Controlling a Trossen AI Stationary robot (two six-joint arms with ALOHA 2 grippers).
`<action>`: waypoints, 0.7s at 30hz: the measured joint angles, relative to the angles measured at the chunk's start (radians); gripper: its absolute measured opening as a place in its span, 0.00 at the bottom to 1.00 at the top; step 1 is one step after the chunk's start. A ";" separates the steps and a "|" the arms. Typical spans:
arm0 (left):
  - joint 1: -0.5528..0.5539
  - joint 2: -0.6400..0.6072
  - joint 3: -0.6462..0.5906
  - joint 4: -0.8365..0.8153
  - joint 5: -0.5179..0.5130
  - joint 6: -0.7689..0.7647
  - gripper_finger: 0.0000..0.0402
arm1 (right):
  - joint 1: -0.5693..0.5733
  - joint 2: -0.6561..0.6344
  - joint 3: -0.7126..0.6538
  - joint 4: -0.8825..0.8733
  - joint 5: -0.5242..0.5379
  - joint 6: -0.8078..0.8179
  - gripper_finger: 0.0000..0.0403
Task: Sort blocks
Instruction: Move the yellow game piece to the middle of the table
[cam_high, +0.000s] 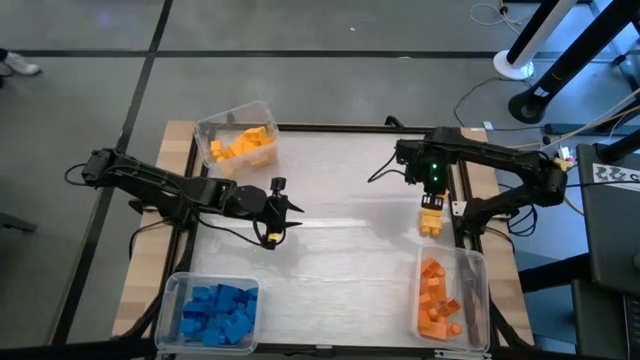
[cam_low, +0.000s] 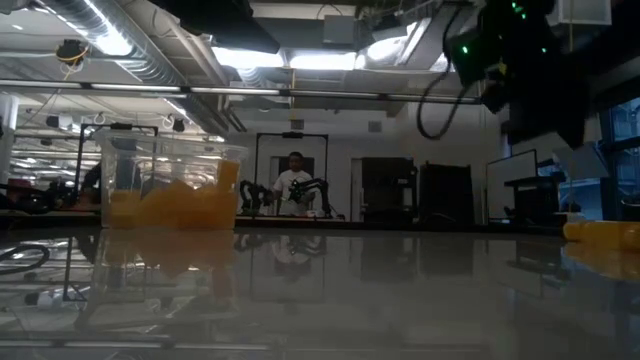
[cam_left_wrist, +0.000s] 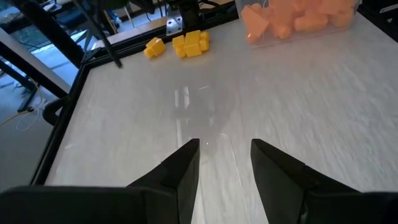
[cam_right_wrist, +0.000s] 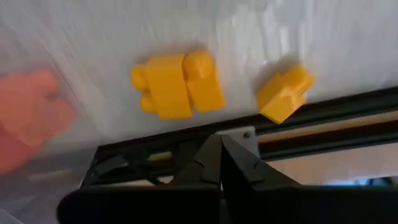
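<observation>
Three bins (cam_high: 236, 131) ring the table (cam_high: 340, 250) — yellow blocks (cam_high: 431, 221) loose.

Ceiling strip lights (cam_low: 110, 40) glare in the dim, backlit low view. A pale sheen streaks the glossy white tabletop (cam_left_wrist: 205, 118) just ahead of the left jaws. The translucent orange-filled bin (cam_right_wrist: 28, 118) blurs.

loose blocks (cam_high: 432, 222) at table's (cam_high: 340, 260) right edge, behind right bin (cam_high: 474, 270)
</observation>
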 joint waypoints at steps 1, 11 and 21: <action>0.000 0.000 0.000 0.000 0.000 0.001 0.33 | -0.003 0.000 -0.020 0.000 -0.006 0.000 0.01; 0.000 0.000 0.000 0.000 0.000 0.016 0.33 | 0.001 0.000 -0.183 0.000 -0.055 -0.001 0.00; 0.000 0.000 0.000 0.000 0.000 0.014 0.33 | 0.001 0.000 -0.310 0.114 -0.097 -0.004 0.01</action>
